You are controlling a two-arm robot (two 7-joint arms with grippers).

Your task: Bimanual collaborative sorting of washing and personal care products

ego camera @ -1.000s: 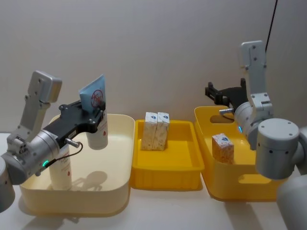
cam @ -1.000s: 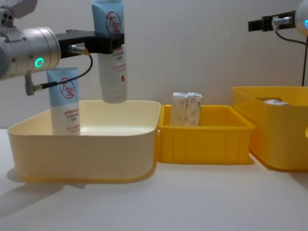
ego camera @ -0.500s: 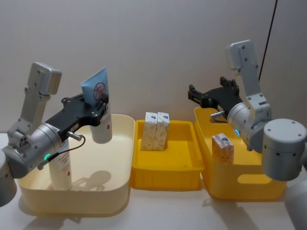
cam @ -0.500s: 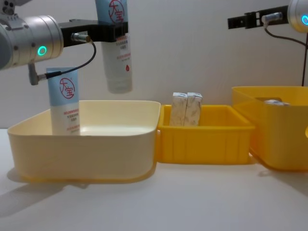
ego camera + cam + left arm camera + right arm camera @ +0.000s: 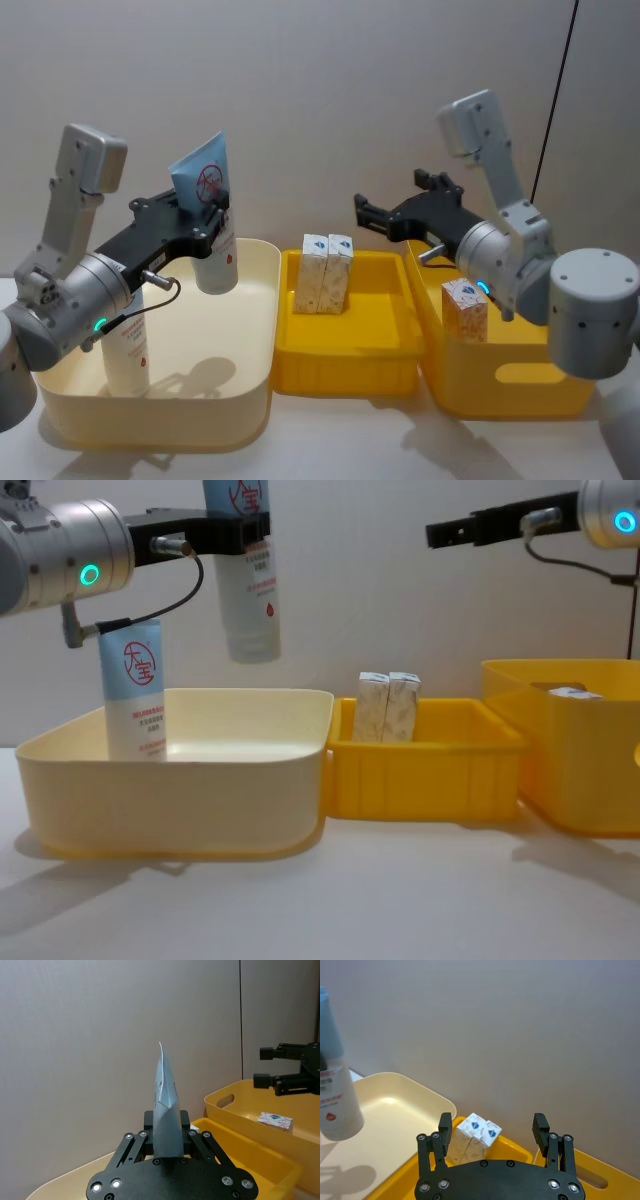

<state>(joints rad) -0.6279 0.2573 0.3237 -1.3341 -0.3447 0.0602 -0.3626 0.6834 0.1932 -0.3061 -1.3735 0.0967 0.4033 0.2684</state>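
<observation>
My left gripper (image 5: 211, 226) is shut on a light-blue tube (image 5: 207, 205) with a red circle logo, holding it upright in the air over the cream bin (image 5: 256, 330); from the chest the tube (image 5: 249, 595) hangs well above the rim. A second tube (image 5: 127, 357) stands in that bin's left part. Two white cartons (image 5: 326, 272) stand side by side in the middle yellow tray (image 5: 345, 372). Another carton (image 5: 464, 308) sits in the right yellow bin (image 5: 500, 392). My right gripper (image 5: 364, 213) is open and empty, high above the gap between tray and right bin.
The three containers stand in a row close to the wall, the cream bin (image 5: 200, 780), the tray (image 5: 430, 772) and the right bin (image 5: 585, 770) nearly touching. Bare white table lies in front of them.
My left gripper has raised the tube and carried it a little to the right. My right arm has swung left from over the right bin toward the middle tray, fingers still open.
</observation>
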